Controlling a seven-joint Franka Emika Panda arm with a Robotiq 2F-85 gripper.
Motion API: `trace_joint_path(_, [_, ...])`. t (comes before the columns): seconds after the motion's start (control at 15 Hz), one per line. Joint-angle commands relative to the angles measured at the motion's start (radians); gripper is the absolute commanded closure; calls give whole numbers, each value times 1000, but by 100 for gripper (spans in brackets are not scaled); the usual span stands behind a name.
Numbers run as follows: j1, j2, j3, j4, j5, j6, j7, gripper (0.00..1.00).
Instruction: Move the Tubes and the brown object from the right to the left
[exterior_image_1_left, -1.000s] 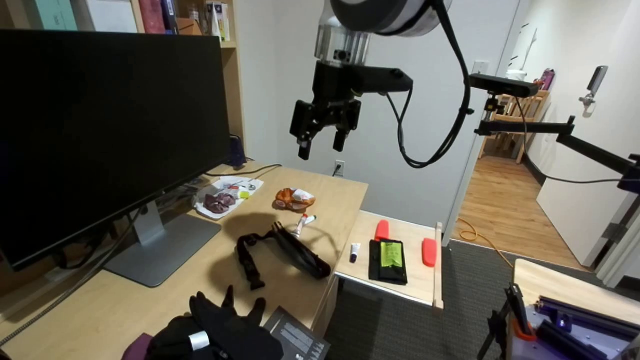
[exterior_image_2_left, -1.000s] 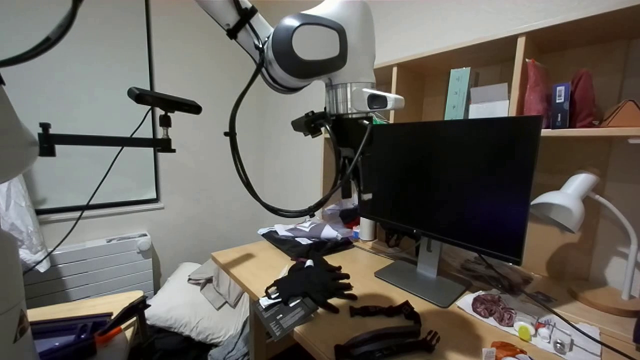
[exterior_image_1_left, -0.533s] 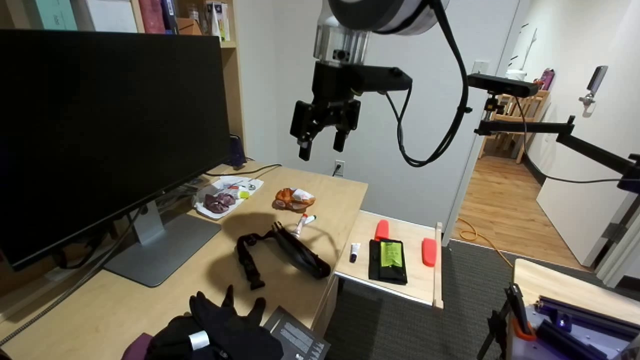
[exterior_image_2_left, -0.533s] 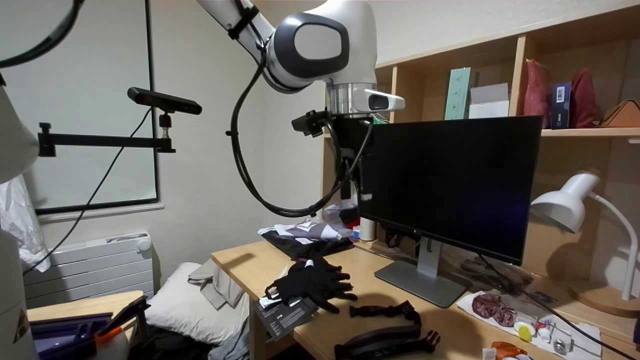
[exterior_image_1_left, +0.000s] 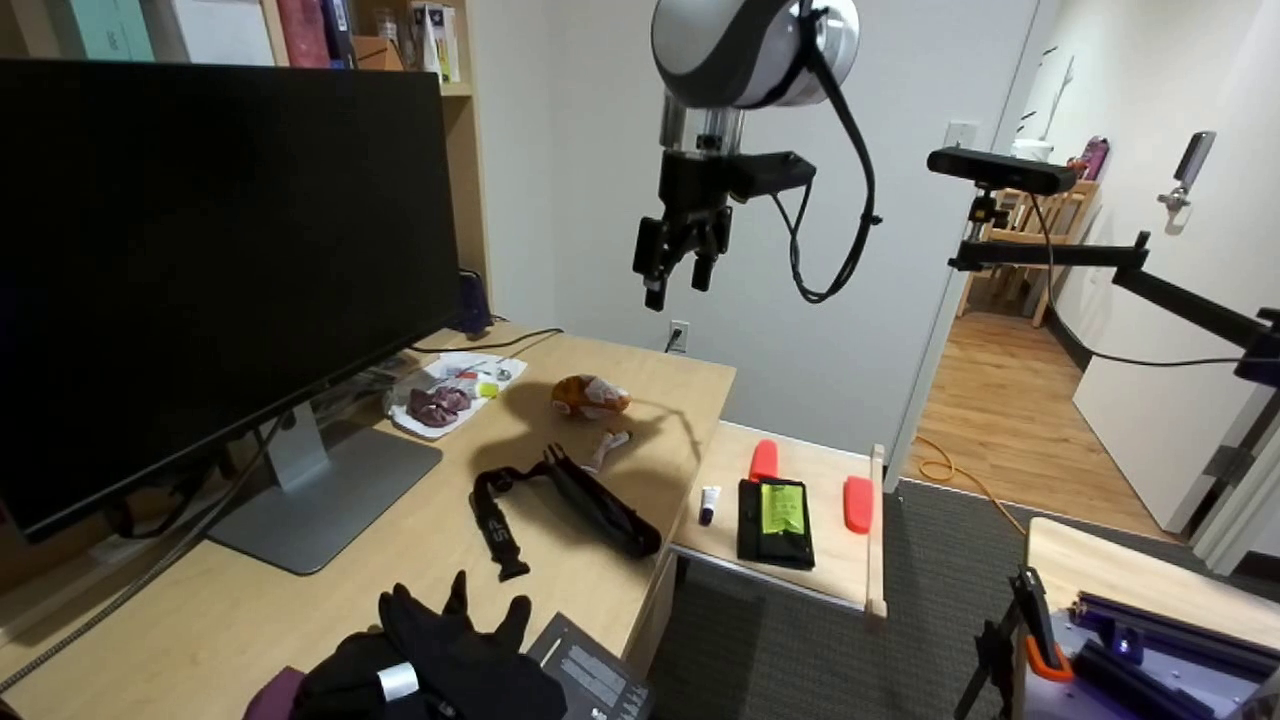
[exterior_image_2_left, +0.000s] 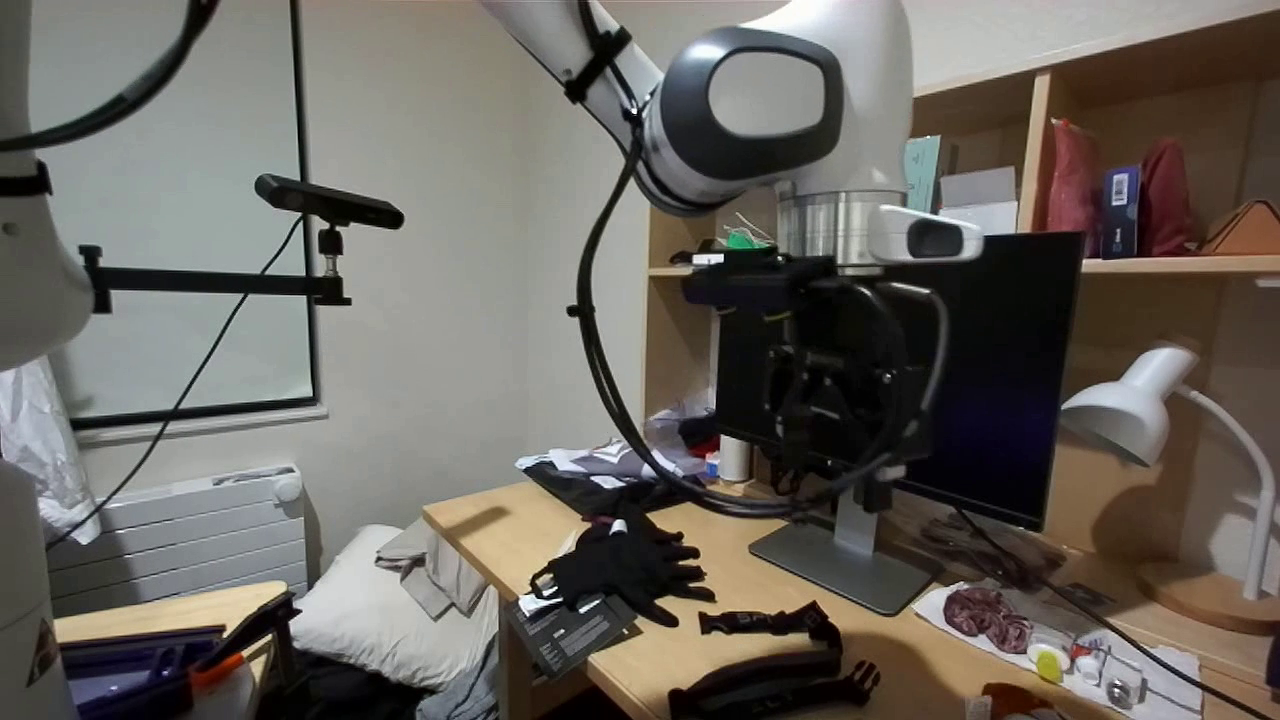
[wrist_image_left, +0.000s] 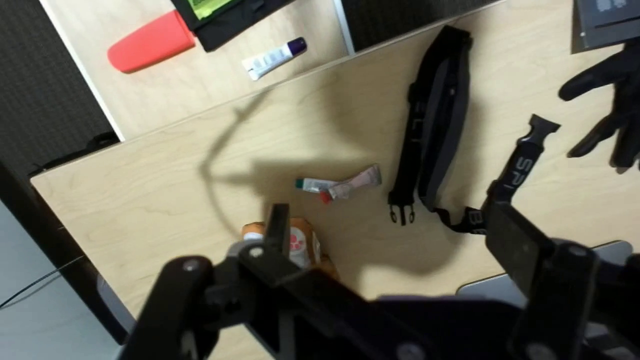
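At the near end of the counter (exterior_image_1_left: 400, 530), in an exterior view: black gloves (exterior_image_1_left: 470, 655), heaped, overlapping a grey printed card (exterior_image_1_left: 595, 672). Left of these and a little beyond: one monitor (exterior_image_1_left: 200, 260), screen black, standing upright. Mid-counter: one black belt (exterior_image_1_left: 610, 510), lettered, buckle halves apart. Just past the belt, plainest in the wrist view: two Tubes (wrist_image_left: 345, 188), one white with green cap, one pinkish with red cap, lying crossed. Just beyond these, toward the counter's far edge: the brown object (exterior_image_1_left: 575, 398), rounded, with white patches. Above the counter: the jaws, parted wide; in the wrist view they partly cover the brown object. Lower, to the right: a wooden surface (exterior_image_1_left: 820, 455) bearing a black pouch (exterior_image_1_left: 784, 552), a lime packet (exterior_image_1_left: 783, 507) upon it, and two red pieces (exterior_image_1_left: 858, 503). Farthest: an open white door (exterior_image_1_left: 1150, 400).
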Motion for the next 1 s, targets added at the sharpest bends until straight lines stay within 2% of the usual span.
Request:
trace_joint_path(0.0, [-52, 172, 9, 126, 19, 45, -86, 0])
trace_joint_path(0.13, [-71, 214, 21, 161, 27, 25, -75, 0])
trace_joint_path(0.2, [-62, 163, 16, 107, -4, 33, -42, 0])
trace_joint_path(0.53, [-68, 218, 23, 154, -4, 32, -41, 0])
trace_joint_path(0.67, [-71, 245, 31, 194, 3, 11, -53, 0])
trace_joint_path(0.93, [-75, 366, 47, 348, 7, -20, -49, 0])
